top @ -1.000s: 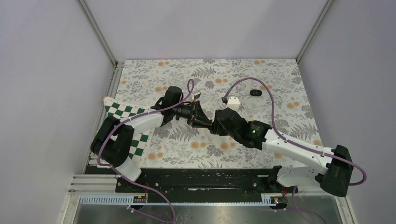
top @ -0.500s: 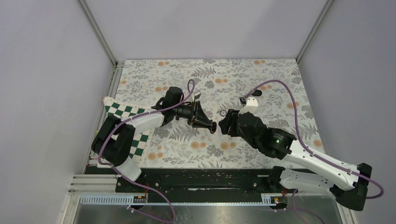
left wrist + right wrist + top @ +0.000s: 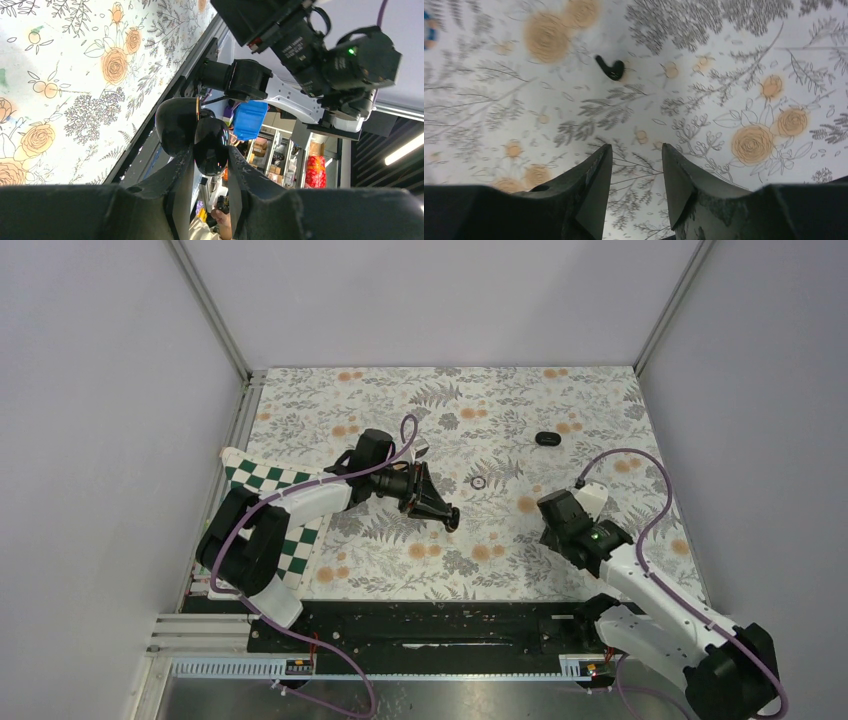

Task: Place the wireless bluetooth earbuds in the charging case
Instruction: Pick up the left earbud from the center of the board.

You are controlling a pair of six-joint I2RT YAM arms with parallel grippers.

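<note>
My left gripper (image 3: 449, 516) is shut on the charging case (image 3: 210, 143), a glossy black pebble held above the mat with its lid (image 3: 175, 124) swung open. The case's inside faces away, so I cannot tell what is in it. In the left wrist view the gripper (image 3: 210, 152) clamps the lower half. One black earbud (image 3: 547, 439) lies on the floral mat. It shows in the right wrist view (image 3: 611, 68), ahead of my right gripper (image 3: 634, 165). That gripper (image 3: 556, 510) is open and empty, low over the mat. The other earbud is out of sight.
A thin dark ring (image 3: 478, 482) lies on the mat between the two grippers. A green-and-white checkered cloth (image 3: 262, 480) lies at the left edge under the left arm. Metal frame posts and grey walls bound the mat.
My right arm has drawn back from the case in the left gripper, moving right and toward the near edge. The left gripper has stayed almost still with the case.
</note>
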